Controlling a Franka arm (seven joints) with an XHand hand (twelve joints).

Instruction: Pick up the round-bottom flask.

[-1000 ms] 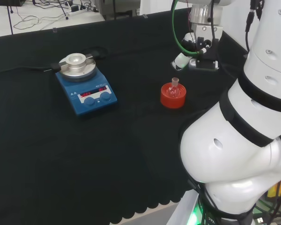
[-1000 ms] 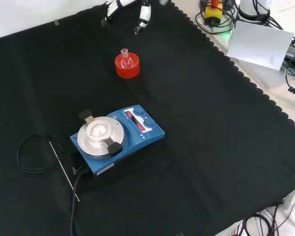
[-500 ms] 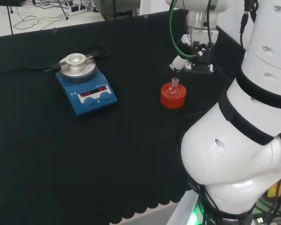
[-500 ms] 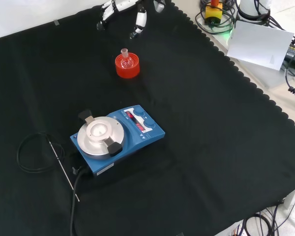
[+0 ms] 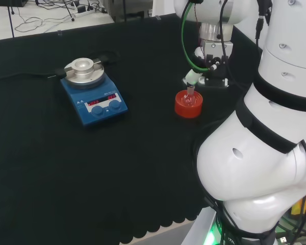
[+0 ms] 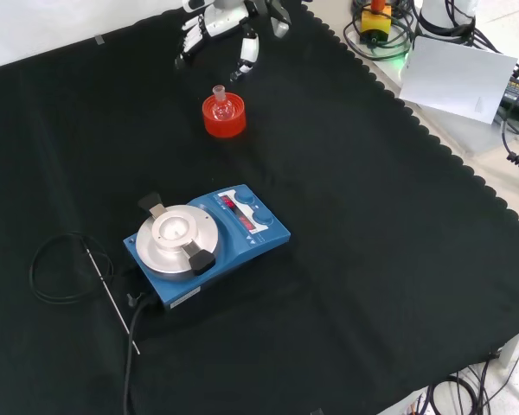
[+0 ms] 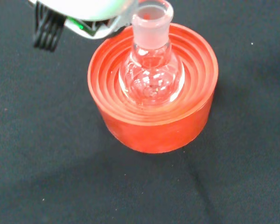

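A small clear round-bottom flask [image 7: 151, 70] stands upright in a red ribbed ring stand [image 7: 154, 121]. The flask [image 6: 221, 105] and its stand [image 6: 224, 123] sit toward the far side of the cloth in the front view. The hand [image 6: 233, 26] hangs just beyond them there, its fingers [image 6: 247, 47] spread and pointing down toward the flask, holding nothing. In the head view the hand [image 5: 194, 76] is right above the flask [image 5: 189, 95] and the stand [image 5: 187, 107], with white fingertips close to the flask's neck.
A blue hotplate stirrer [image 6: 204, 244] with a round metal top stands nearer the middle of the cloth [image 6: 372, 259], its black cable [image 6: 60, 268] looping at the left in the front view. The arm's big white links [image 5: 265, 153] stand at the right of the head view.
The hand has come down and moved closer to the flask. In the head view it slid left until it hangs over the stand. Flask and stand have not moved.
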